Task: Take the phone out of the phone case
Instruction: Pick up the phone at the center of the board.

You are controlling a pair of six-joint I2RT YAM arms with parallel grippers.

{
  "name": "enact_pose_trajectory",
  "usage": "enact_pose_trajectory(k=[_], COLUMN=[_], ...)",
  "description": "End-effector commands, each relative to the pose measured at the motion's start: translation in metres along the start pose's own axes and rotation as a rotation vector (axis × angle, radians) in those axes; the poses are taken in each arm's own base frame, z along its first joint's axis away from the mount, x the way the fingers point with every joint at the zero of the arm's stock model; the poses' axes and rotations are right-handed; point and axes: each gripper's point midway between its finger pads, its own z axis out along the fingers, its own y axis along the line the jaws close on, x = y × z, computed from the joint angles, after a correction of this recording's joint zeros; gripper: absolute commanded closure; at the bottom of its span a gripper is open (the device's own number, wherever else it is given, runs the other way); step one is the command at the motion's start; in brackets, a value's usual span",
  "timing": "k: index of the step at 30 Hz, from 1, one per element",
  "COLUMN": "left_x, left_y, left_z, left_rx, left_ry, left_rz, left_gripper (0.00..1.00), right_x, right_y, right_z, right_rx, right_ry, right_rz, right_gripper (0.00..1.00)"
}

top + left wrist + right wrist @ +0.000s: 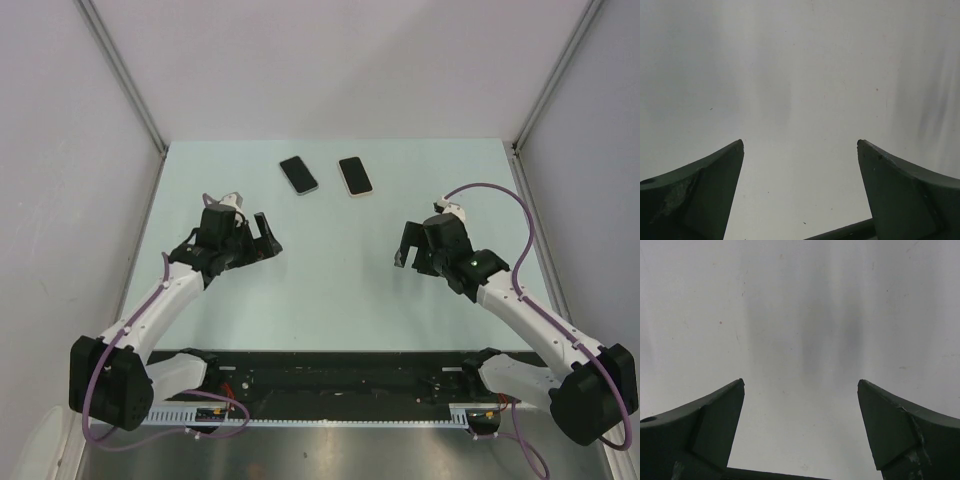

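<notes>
Two flat dark phone-shaped items lie side by side at the far middle of the table: a black one (298, 175) on the left and one with a pale tan rim (355, 176) on the right. I cannot tell which is the phone and which is the case. My left gripper (266, 240) is open and empty, near and left of them. My right gripper (408, 250) is open and empty, near and right of them. Both wrist views show only bare table between the open fingers (715, 185) (890, 425).
The pale green table (330, 300) is enclosed by white walls with metal corner posts (125, 75) (555, 75). A black rail with the arm bases (330, 380) runs along the near edge.
</notes>
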Motion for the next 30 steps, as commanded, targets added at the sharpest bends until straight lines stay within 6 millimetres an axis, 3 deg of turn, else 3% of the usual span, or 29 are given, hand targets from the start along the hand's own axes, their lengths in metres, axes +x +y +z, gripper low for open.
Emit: enact_pose_trajectory(k=[1,10,17,21,24,29,30], left_x=[-0.025,-0.027,-0.029,-0.029,-0.028,-0.022,-0.022], left_y=[-0.018,-0.011,-0.012,-0.01,-0.014,-0.025,-0.026], left_z=[-0.014,-0.015,-0.016,-0.019,-0.021,-0.021,-0.022], left_rx=[0.061,0.022,0.023,0.011,0.043,0.107,0.11], left_ry=[-0.084,-0.104,-0.11,-0.119,-0.113,-0.079,-0.075], left_rz=[0.029,0.008,-0.004,-0.008,0.021,0.059,0.06], left_gripper=[0.0,0.0,0.0,0.0,0.0,0.0,0.0], right_x=[-0.009,-0.005,-0.016,-0.029,-0.051,-0.094,-0.099], right_y=[0.004,0.006,0.015,0.025,0.04,0.068,0.066], right_z=[-0.003,-0.002,-0.001,0.009,0.02,0.056,0.062], right_rx=[-0.017,-0.031,-0.039,-0.03,-0.025,-0.025,-0.018], right_ry=[-0.032,-0.012,-0.01,0.004,0.004,0.024,0.039], right_rz=[0.001,-0.012,-0.058,-0.098,-0.148,-0.216,-0.216], right_gripper=[0.0,0.0,0.0,0.0,0.0,0.0,0.0])
